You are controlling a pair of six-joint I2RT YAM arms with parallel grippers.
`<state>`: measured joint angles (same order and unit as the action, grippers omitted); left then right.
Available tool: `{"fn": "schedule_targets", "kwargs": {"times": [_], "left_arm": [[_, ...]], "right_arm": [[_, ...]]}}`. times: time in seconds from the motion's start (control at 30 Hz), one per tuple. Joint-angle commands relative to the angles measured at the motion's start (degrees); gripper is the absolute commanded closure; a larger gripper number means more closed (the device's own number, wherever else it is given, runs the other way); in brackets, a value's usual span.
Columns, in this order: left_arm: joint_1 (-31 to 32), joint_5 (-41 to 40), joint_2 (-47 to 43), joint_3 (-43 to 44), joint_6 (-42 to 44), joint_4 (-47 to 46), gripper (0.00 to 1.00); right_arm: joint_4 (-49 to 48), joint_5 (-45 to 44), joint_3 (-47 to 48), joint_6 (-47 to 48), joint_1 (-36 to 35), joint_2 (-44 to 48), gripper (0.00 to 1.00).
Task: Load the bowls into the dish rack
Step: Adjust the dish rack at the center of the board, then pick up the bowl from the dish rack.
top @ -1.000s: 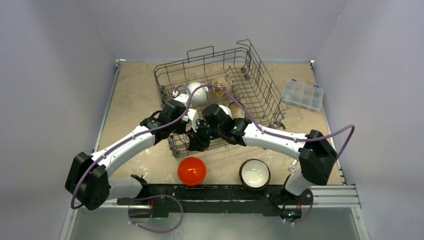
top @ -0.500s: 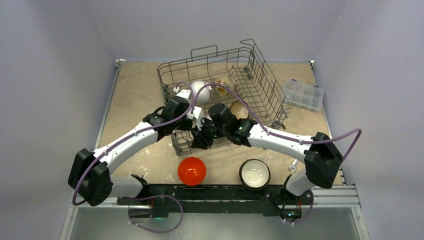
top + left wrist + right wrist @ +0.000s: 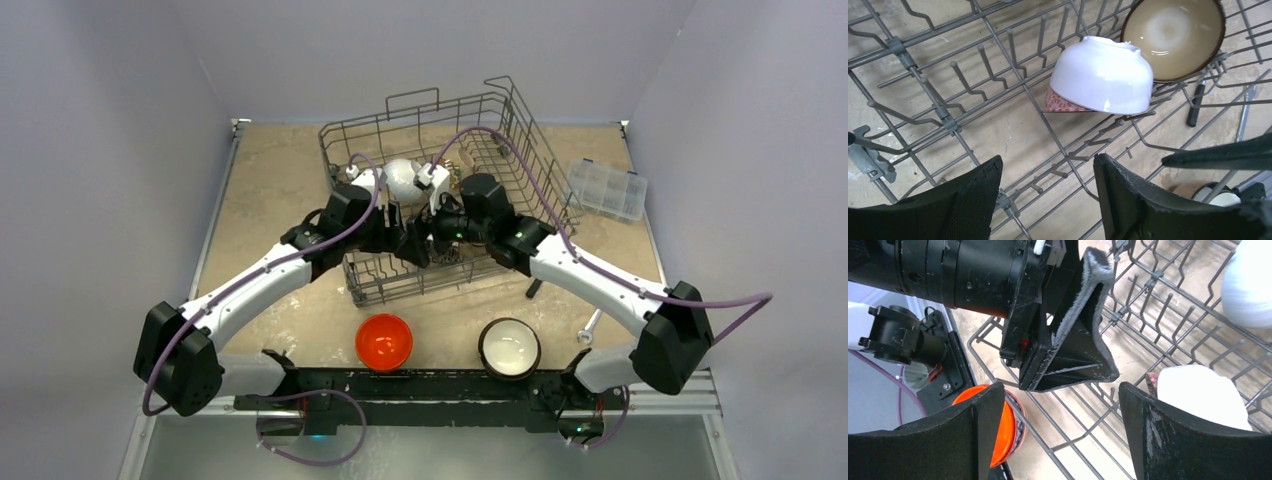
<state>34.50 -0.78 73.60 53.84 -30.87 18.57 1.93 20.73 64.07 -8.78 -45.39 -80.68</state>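
The dish rack [image 3: 520, 150] stands at the middle back of the table, slightly skewed. Both grippers hang inside its near half, facing each other. My left gripper [image 3: 405, 243] is open over the rack's wire floor [image 3: 1058, 145], with nothing between its fingers. My right gripper [image 3: 430, 232] is open too, and empty. In the rack a white bowl [image 3: 1103, 75] lies tipped over a red-patterned bowl [image 3: 1060, 102], beside a brown bowl [image 3: 1173, 35] with a cream inside. An orange-red bowl [image 3: 384, 342] and a dark bowl [image 3: 509, 347] with a cream inside sit on the table near the arm bases.
A clear compartment box [image 3: 605, 190] lies at the right, past the rack. A short black piece [image 3: 532, 288] and a small metal rod [image 3: 588, 325] lie on the table in front of the rack's right end. The left gripper's finger [image 3: 1073, 340] hangs close in front of the right gripper.
Both grippers have gone from shut to open. The rack has slid away from the arm bases and turned a little. The right arm has swung back over the rack.
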Motion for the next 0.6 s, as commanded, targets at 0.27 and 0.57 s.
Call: {"fn": "schedule_targets", "kwargs": {"times": [0.27,0.57], "left_arm": [[-0.91,4.10,-7.10,-2.01,-1.36,-7.22,0.24],[-0.88,8.23,-8.28,-2.58,-2.75,-11.38,0.23]], "right_arm": [[6.26,-15.21,3.41,-5.22,14.35,3.99,0.06],[11.64,-29.87,1.47,-6.79,24.92,0.29,0.08]]}}
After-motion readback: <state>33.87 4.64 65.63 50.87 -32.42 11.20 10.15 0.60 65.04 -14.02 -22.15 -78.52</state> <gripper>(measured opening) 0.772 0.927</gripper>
